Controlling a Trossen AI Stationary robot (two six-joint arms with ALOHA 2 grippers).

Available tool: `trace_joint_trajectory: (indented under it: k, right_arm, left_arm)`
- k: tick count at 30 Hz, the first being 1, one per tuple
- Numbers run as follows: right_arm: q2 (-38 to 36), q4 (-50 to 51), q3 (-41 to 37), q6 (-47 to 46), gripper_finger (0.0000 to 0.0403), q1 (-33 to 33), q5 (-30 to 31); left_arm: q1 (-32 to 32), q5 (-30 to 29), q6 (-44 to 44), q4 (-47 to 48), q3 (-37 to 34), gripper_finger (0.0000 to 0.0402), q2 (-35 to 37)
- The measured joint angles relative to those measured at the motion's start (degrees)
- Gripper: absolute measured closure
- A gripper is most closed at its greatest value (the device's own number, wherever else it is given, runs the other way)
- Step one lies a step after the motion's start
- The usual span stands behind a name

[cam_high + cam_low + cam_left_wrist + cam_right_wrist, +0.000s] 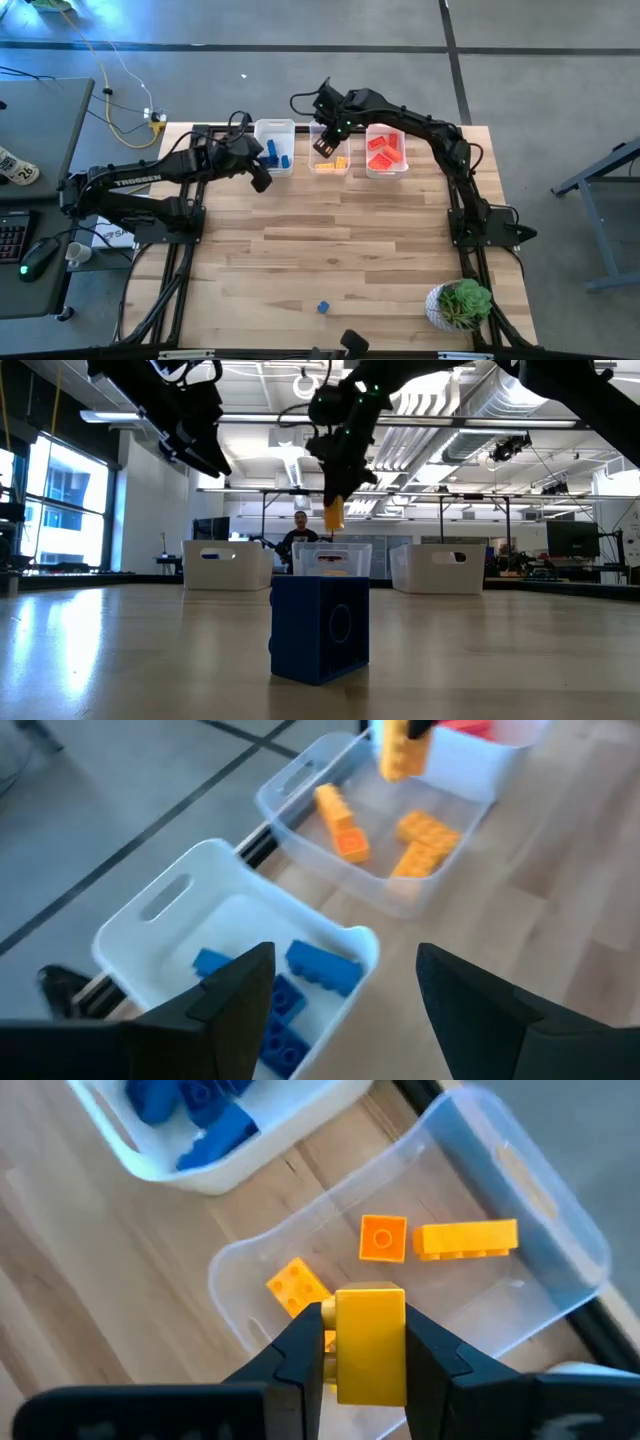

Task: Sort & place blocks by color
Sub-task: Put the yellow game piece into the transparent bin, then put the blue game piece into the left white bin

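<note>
Yellow block (370,1342) (gripped) above middle bin (560,1230)

High view straight down; low view table-level; both wrist views share middle bin (300,795)

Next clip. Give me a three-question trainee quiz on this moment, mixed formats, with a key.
1. True or false: the right gripper is shut on an orange-yellow block above the middle bin.
2. Which bin holds red blocks? A) the one nearest the left gripper B) the middle one C) the bin on the right arm's side
3. Fill in: a lone ____ block sits on the table's near side, not far from the potted plant.

Key: 1 true; 2 C; 3 blue.
</note>
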State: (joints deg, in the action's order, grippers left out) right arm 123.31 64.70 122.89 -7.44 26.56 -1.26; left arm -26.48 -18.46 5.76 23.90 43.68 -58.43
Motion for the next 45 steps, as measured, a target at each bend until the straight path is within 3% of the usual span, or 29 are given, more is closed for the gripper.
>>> trace_joint_trajectory:
  k: [8,15,23,32,37,45]
  right_arm:
    - [0.0,-7.7,-9.9,1.6,0.0320,2.4,-5.3]
    - [0.0,-12.6,-13.5,5.9,0.0277,1.8,-3.3]
    - [0.0,-12.6,-10.6,3.5,0.0219,1.8,-1.9]
    - [0.0,-8.3,-3.4,3.6,0.0215,0.7,-9.8]
    - [0.0,-6.2,-0.5,2.7,0.0215,-2.9,-14.5]
    - [0.0,-5.1,0.2,-1.3,0.0215,-12.5,-16.5]
  left_arm:
    - [-3.4,-0.3,1.6,3.0,0.0,0.0170,0.0]
    - [-5.5,-0.4,3.3,5.5,0.0,0.0170,0.0]
    - [-6.3,0.3,4.1,6.3,0.2,0.0170,-0.1]
    - [-6.5,1.9,0.7,14.1,3.7,0.0170,0.0]
    - [-6.4,6.6,-0.3,18.4,3.7,0.0170,0.0]
    - [-6.4,8.3,1.5,25.3,3.7,0.0170,0.0]
